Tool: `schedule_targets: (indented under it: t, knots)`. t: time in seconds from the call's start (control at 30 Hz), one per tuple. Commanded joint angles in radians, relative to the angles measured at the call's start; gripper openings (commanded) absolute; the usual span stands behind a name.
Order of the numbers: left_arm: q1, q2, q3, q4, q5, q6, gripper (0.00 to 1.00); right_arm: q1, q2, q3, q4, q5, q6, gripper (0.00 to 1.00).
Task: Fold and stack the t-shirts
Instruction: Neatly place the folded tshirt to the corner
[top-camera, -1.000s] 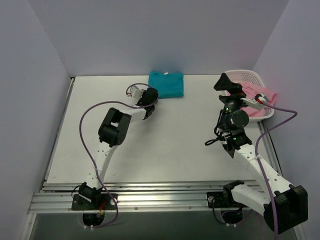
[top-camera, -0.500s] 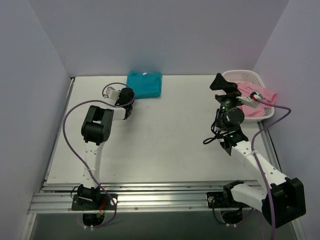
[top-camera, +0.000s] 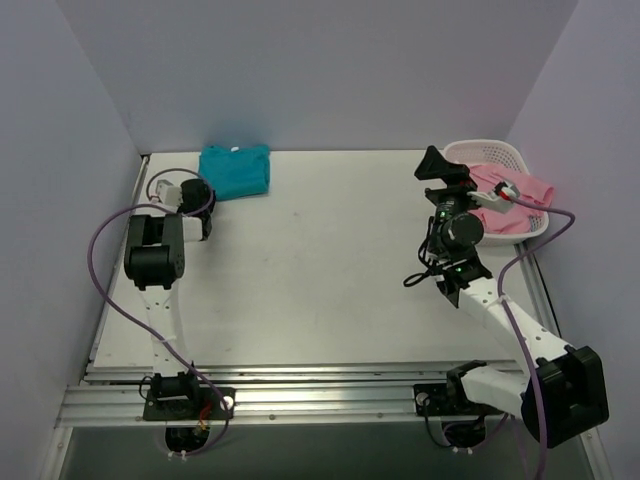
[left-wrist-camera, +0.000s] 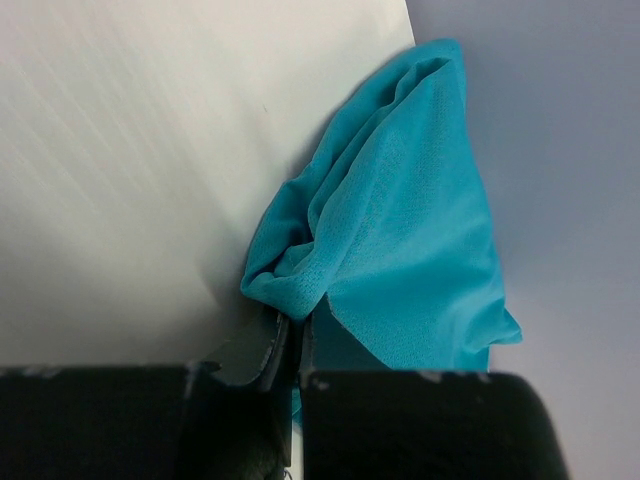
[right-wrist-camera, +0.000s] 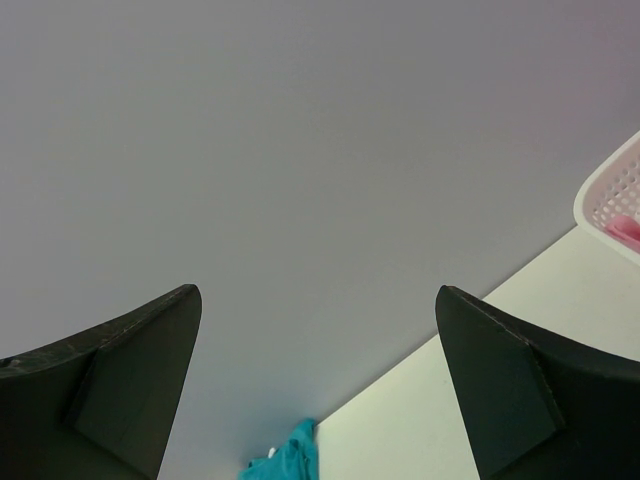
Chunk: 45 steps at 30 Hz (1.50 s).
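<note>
- My left gripper (left-wrist-camera: 292, 345) is pinched tight on the teal t-shirt (top-camera: 236, 170), which looks folded, at the far-left corner of the table (top-camera: 320, 290).
- My right gripper (right-wrist-camera: 318, 300) gapes wide, holding nothing.
- The pink t-shirt (top-camera: 512, 190) lies crumpled in the basket (top-camera: 480, 147) (roughly halfway, I'd judge). It needs folding, then stacking.

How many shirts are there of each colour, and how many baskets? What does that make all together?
Teal t-shirt: 1
Pink t-shirt: 1
White basket: 1
Total: 3 things
</note>
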Motion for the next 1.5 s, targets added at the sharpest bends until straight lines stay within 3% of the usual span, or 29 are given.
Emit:
schedule_targets:
  t: [0.0, 0.53, 1.03, 1.07, 1.13, 1.17, 1.2, 1.27, 1.37, 1.47]
  knots:
    - [0.09, 0.01, 0.022, -0.038, 0.149, 0.046, 0.02, 0.009, 0.024, 0.022, 0.084, -0.013, 0.018, 0.99]
    - [0.293, -0.031, 0.099, -0.156, 0.252, 0.17, 0.02, 0.017, 0.106, 0.076, 0.111, -0.073, 0.043, 0.99]
    - [0.34, -0.033, 0.23, -0.282, 0.228, 0.302, 0.02, 0.026, 0.135, 0.076, 0.125, -0.081, 0.035, 0.99]
    - [0.34, -0.034, 0.246, -0.305, 0.222, 0.299, 0.05, 0.026, 0.135, 0.076, 0.127, -0.081, 0.037, 0.99]
    - [0.34, -0.037, 0.257, -0.323, 0.206, 0.301, 0.23, 0.029, 0.14, 0.073, 0.131, -0.084, 0.031, 0.99]
    - [0.34, -0.042, 0.26, -0.331, 0.182, 0.305, 0.5, 0.027, 0.14, 0.073, 0.134, -0.086, 0.031, 1.0]
    - [0.34, -0.051, 0.27, -0.337, 0.171, 0.308, 0.66, 0.029, 0.141, 0.071, 0.134, -0.087, 0.029, 1.0]
    - [0.339, -0.06, 0.292, -0.374, 0.148, 0.339, 0.88, 0.03, 0.143, 0.071, 0.136, -0.087, 0.027, 1.0]
    - [0.342, -0.073, 0.349, -0.424, 0.14, 0.371, 0.97, 0.032, 0.143, 0.069, 0.137, -0.089, 0.026, 1.0]
    - [0.342, -0.117, 0.351, -0.42, 0.122, 0.397, 0.97, 0.034, 0.138, 0.071, 0.139, -0.092, 0.021, 1.0]
